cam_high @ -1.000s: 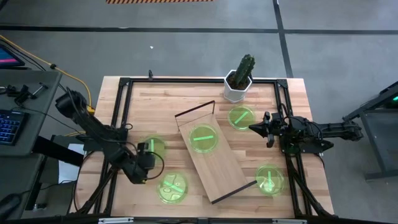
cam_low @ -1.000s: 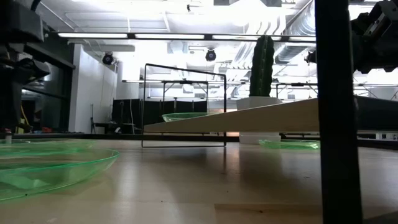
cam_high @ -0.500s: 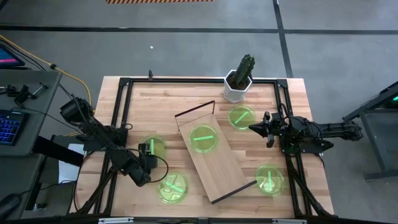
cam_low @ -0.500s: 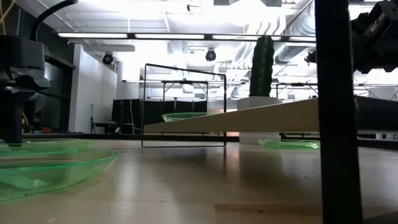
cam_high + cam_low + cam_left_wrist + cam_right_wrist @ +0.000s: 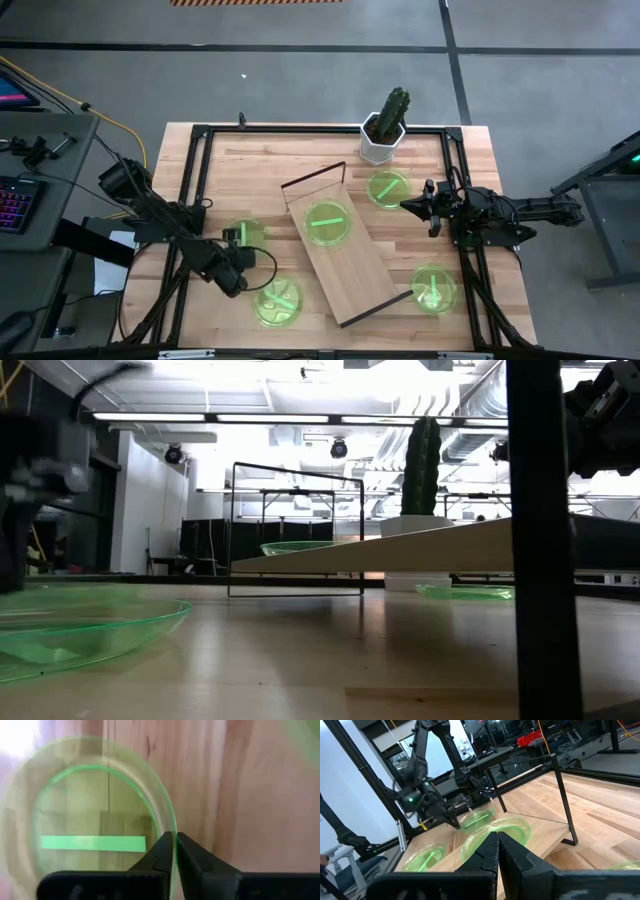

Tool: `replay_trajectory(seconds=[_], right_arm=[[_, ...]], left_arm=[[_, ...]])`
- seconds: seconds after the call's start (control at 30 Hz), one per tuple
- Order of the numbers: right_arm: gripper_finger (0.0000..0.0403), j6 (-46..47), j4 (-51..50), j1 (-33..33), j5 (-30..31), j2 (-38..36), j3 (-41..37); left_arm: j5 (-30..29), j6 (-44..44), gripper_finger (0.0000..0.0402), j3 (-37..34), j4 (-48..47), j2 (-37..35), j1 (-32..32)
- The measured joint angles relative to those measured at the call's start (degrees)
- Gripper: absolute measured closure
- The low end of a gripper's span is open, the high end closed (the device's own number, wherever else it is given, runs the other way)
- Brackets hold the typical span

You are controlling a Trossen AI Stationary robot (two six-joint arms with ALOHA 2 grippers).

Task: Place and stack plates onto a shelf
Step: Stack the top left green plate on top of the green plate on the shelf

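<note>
Several green plates are in view. One plate (image 5: 327,222) lies on the shelf (image 5: 350,262), a light-wood board set aslant mid-table. The left far plate (image 5: 246,232) has my left gripper (image 5: 246,255) shut on its rim; in the left wrist view this plate (image 5: 92,842) is blurred. Another plate (image 5: 278,301) rests flat on the tabletop just nearer. My right gripper (image 5: 405,207) hovers shut and holding nothing at the shelf's right, beside a further plate (image 5: 388,188). My left gripper pinches the left far plate's rim (image 5: 172,827) on its near side. One finger (image 5: 159,851) is inside the rim and the other (image 5: 194,859) is outside. The fingers come from above. I cannot tell whether the plate is lifted clear of the table.
A white pot with a cactus (image 5: 385,135) stands at the far edge behind the shelf. One more plate (image 5: 433,288) lies near right. A dark metal frame (image 5: 200,135) runs around the tabletop. The shelf's dark frame ends (image 5: 295,525) stand upright.
My left gripper has moved a little toward the table's right edge, in between the two left plates, and now sits at the far one's rim. That plate looks slightly shifted and blurred. My right arm has kept still.
</note>
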Motion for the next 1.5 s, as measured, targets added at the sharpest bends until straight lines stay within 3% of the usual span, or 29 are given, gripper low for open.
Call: replay_trajectory(seconds=[0.27,0.47,0.57,0.87,1.13,1.5], right_arm=[[0.0402,-0.1,0.0,0.0,0.0,0.0,0.0],[0.0402,-0.1,0.0,0.0,0.0,0.0,0.0],[0.0402,0.0,0.0,0.0,0.0,0.0,0.0],[0.0402,0.0,0.0,0.0,0.0,0.0,0.0],[0.0402,-0.1,0.0,0.0,0.0,0.0,0.0],[0.0402,0.0,0.0,0.0,0.0,0.0,0.0]], left_arm=[[0.8,6.8,0.0401,11.3,-9.4,-6.2,0.0],[-2.5,21.4,0.0401,22.3,-9.8,-8.8,1.4],[-6.0,32.1,0.0401,26.6,-7.9,-6.2,4.6],[-4.6,57.4,0.0401,35.4,4.1,8.9,17.0],[-4.9,60.8,0.0401,36.5,4.1,16.7,20.3],[-8.8,60.9,0.0401,36.6,5.5,20.0,20.6]])
